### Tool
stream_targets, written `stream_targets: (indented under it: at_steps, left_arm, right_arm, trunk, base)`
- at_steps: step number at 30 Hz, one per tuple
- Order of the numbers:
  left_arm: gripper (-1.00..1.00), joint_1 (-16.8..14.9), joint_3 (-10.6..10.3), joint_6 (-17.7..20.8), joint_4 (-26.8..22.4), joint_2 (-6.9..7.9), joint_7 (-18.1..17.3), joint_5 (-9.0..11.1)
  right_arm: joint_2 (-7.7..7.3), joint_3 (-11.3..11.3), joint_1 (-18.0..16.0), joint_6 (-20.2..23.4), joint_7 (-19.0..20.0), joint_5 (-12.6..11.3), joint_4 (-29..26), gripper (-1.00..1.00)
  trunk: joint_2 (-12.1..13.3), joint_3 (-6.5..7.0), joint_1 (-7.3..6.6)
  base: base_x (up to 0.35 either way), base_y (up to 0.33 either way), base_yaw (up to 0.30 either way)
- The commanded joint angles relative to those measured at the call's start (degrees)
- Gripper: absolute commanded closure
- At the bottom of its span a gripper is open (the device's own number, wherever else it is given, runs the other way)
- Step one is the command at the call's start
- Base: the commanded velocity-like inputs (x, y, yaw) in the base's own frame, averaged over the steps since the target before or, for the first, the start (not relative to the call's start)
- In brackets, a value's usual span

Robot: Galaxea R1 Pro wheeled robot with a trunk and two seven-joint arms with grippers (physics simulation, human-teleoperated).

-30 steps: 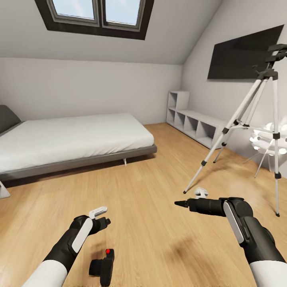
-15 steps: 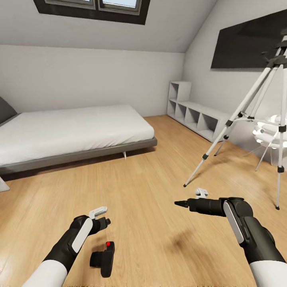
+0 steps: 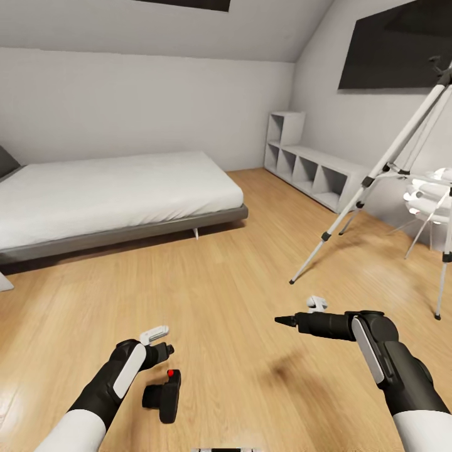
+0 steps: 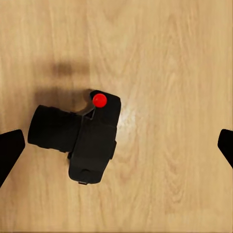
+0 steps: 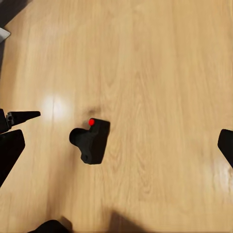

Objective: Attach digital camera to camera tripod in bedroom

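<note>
The digital camera (image 3: 162,395) lies on the light wood floor, black with a red dot on top, its lens pointing left. My left gripper (image 3: 161,342) hovers just above it, open; in the left wrist view the digital camera (image 4: 82,138) sits between the wide-spread fingertips (image 4: 9,150). Further right, my right gripper (image 3: 299,312) stands open above bare floor and looks down on the digital camera (image 5: 91,141) from a distance. At the right stands the camera tripod (image 3: 370,182), with silver-white legs and its head cut off by the picture's edge.
A low grey bed with a white mattress (image 3: 94,194) fills the left. A white cube shelf (image 3: 314,172) runs along the right wall under a black panel (image 3: 395,50). A white rounded object on thin legs (image 3: 433,198) stands behind the tripod.
The whole head view has tilted down: the skylight has slid out at the top and the floor fills more of the picture. Both arms keep their pose.
</note>
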Motion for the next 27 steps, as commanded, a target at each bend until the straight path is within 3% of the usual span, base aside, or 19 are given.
stream_targets:
  at_steps: [1,27]
  left_arm:
    - [-1.0,0.0,-0.2,0.1,-0.1,0.07,0.5,0.6]
    - [-1.0,0.0,-0.2,0.0,0.0,0.07,0.5,0.6]
  right_arm:
    - [0.0,-0.1,0.0,0.4,0.0,-0.2,0.0,-1.0]
    - [0.0,-0.1,0.0,0.4,0.0,-0.3,0.0,-1.0]
  trunk:
    - [0.0,-0.28,0.01]
    - [-0.4,-6.04,0.68]
  base:
    - [0.0,0.0,0.0]
    - [0.0,0.0,0.0]
